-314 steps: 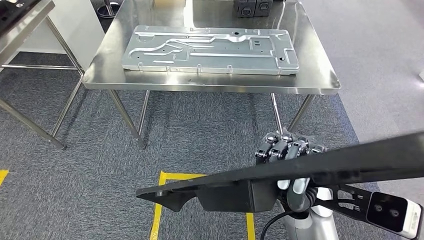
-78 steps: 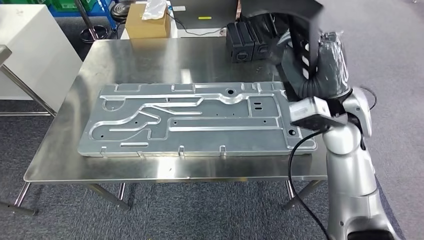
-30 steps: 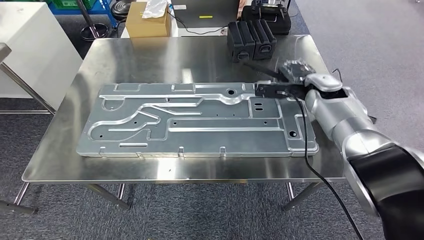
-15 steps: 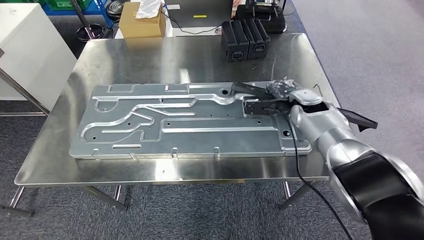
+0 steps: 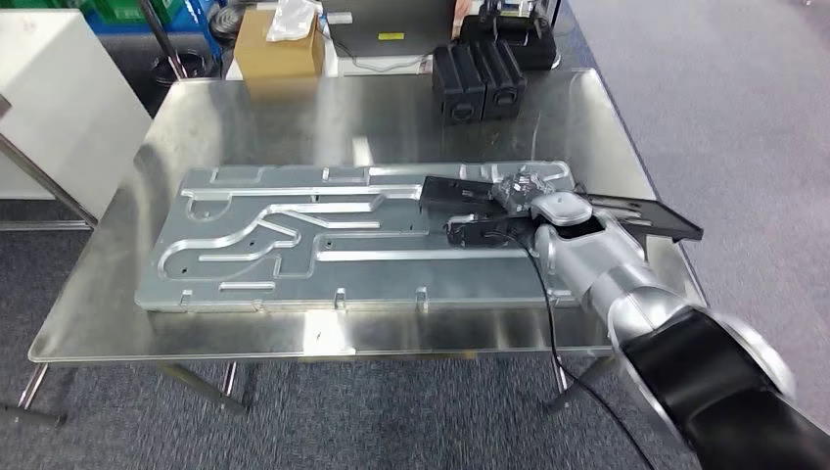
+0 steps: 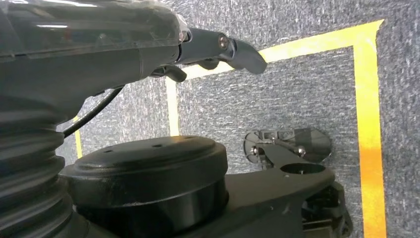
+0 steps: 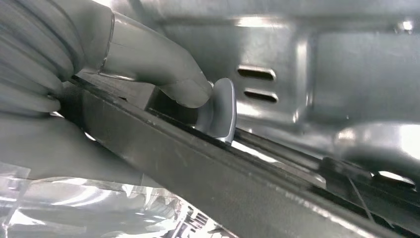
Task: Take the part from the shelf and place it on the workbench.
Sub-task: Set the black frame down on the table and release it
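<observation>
Right robot hand (image 5: 524,192) has the long black part (image 5: 626,211) clamped, thumb (image 7: 163,74) pressed over its upper edge in the right wrist view, the other fingers hidden beneath. The part hangs low over the far right end of the big stamped metal panel (image 5: 294,240) lying on the steel counter (image 5: 117,304), one end reaching in over the panel, the other poking out past the counter's right edge. Whether it's touching down yet, I can't tell. It runs crosswise through the hand, sticking out on both sides.

To do this well, I'd say: level the part, lower it slowly until it rests flat, and only then let the fingers go, because that overhanging end could tip it off. Two black boxes (image 5: 480,80) sit well behind. Left robot hand (image 6: 218,49) hangs over the carpet by the yellow floor tape (image 6: 369,124), holding nothing, fingers loosely extended.
</observation>
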